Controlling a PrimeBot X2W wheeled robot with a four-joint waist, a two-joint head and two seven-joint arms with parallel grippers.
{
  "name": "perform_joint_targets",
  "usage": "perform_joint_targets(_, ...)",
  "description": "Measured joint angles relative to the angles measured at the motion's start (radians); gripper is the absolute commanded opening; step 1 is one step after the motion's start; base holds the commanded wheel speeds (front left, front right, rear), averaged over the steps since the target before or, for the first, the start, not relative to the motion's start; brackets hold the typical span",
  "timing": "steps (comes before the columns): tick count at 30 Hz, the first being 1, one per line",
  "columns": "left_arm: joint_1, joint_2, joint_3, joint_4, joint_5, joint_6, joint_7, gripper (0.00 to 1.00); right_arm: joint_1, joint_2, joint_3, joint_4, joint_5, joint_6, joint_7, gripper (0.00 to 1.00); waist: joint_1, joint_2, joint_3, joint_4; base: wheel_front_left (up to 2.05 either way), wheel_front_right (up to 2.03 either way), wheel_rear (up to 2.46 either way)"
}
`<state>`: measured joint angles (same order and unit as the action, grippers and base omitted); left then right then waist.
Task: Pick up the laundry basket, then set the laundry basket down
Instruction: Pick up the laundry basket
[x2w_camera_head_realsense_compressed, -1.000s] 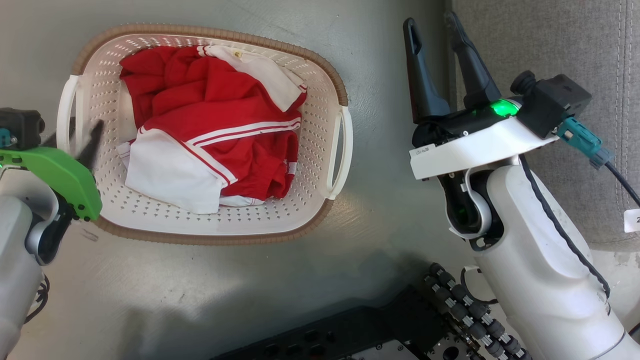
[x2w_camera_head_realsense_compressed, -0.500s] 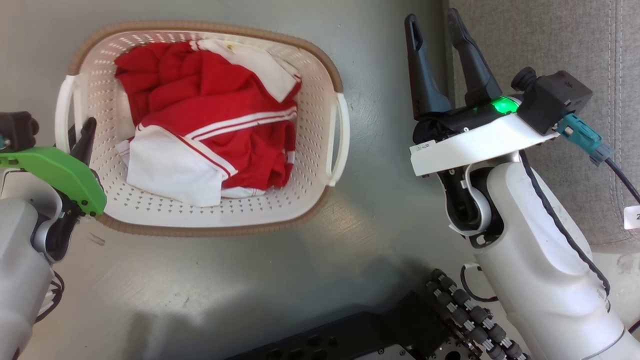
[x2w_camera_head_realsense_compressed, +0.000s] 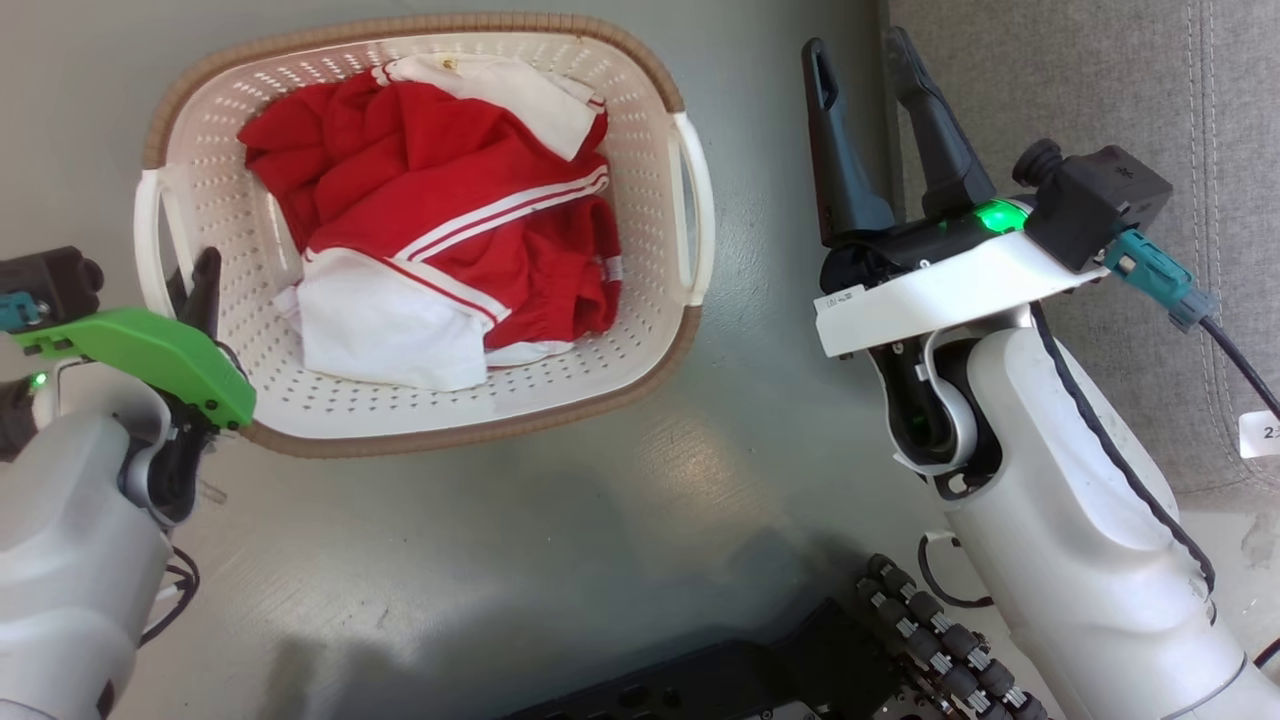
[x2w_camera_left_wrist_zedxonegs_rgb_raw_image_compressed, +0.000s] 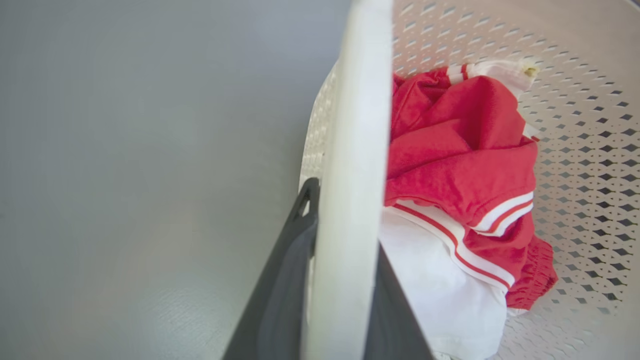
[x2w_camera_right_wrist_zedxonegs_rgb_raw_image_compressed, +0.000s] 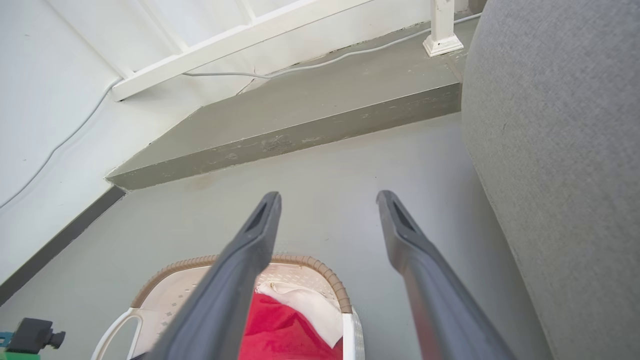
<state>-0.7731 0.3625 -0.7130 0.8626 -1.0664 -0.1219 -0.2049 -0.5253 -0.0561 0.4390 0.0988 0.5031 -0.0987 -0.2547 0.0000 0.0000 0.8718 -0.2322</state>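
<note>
Pinching laundry basket (x2w_camera_head_realsense_compressed: 450, 441) handle (x2w_camera_left_wrist_zedxonegs_rgb_raw_image_compressed: 356, 150): left tool (x2w_camera_left_wrist_zedxonegs_rgb_raw_image_compressed: 345, 235), one fingertip hidden behind it; right tool (x2w_camera_head_realsense_compressed: 856, 42) gaping, empty.

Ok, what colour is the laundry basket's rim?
Brown, woven-look rim on the cream-white laundry basket; clearest in the head view.

2 white arms (x2w_camera_head_realsense_compressed: 1090, 560), green left wrist cover (x2w_camera_head_realsense_compressed: 150, 350), dark fingers (x2w_camera_head_realsense_compressed: 840, 170).
</note>
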Motion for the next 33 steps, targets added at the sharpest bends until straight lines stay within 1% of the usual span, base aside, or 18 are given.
perform_joint_targets(3, 0.0, -0.018, 0.002, 0.03, -0.002, 0.0, -0.011, 0.0, 0.0, 0.0, 0.003, 0.0, 0.0, 0.0, 0.0, 1.0, 0.0, 0.0, -0.002, -0.001, 0.0, 0.0, 0.0)
perform_joint_targets(12, -0.001, -0.034, 0.008, 0.091, -0.003, 0.0, -0.017, 0.0, 0.001, 0.0, 0.011, 0.004, 0.0, 0.0, 0.0, 1.0, 0.0, 0.0, 0.0, -0.006, 0.0, 0.0, 0.0)
perform_joint_targets(17, -0.001, -0.047, 0.018, 0.105, -0.029, 0.0, -0.025, 0.0, 0.001, 0.0, 0.015, 0.004, 0.0, 0.0, 0.0, 1.0, 0.0, 0.0, 0.003, -0.009, 0.0, 0.0, 0.0)
perform_joint_targets(22, -0.005, -0.062, 0.019, 0.117, -0.029, 0.0, -0.026, 0.0, 0.001, 0.0, 0.015, 0.004, 0.0, 0.0, 0.0, 1.0, 0.0, 0.0, 0.008, -0.01, 0.0, 0.0, 0.0)
perform_joint_targets(26, -0.006, -0.063, 0.015, 0.125, -0.03, 0.0, -0.027, 0.0, 0.001, 0.0, 0.016, 0.004, 0.0, 0.0, 0.0, 1.0, 0.0, 0.0, 0.012, -0.011, 0.0, 0.0, 0.0)
perform_joint_targets(27, -0.006, -0.064, 0.015, 0.126, -0.031, 0.0, -0.033, 0.13, 0.001, 0.0, 0.016, 0.004, 0.0, 0.0, 0.0, 1.0, 0.0, 0.0, 0.013, -0.011, 0.0, 0.0, 0.0)
perform_joint_targets(28, -0.007, -0.064, 0.015, 0.126, -0.034, 0.0, -0.034, 0.37, 0.001, 0.0, 0.016, 0.004, 0.0, -0.001, 0.0, 1.0, 0.0, 0.0, 0.014, -0.011, 0.0, 0.0, 0.0)
perform_joint_targets(30, -0.009, -0.068, 0.014, 0.126, -0.038, -0.002, -0.034, 1.0, 0.001, 0.0, 0.016, 0.004, 0.0, -0.002, 0.0, 1.0, 0.0, 0.0, 0.015, -0.012, 0.0, 0.0, 0.0)
perform_joint_targets(33, -0.017, -0.076, 0.009, 0.127, -0.039, -0.003, -0.034, 1.0, 0.001, 0.0, 0.016, 0.004, 0.0, -0.002, 0.0, 1.0, 0.0, 0.0, 0.016, -0.011, 0.0, 0.0, 0.0)
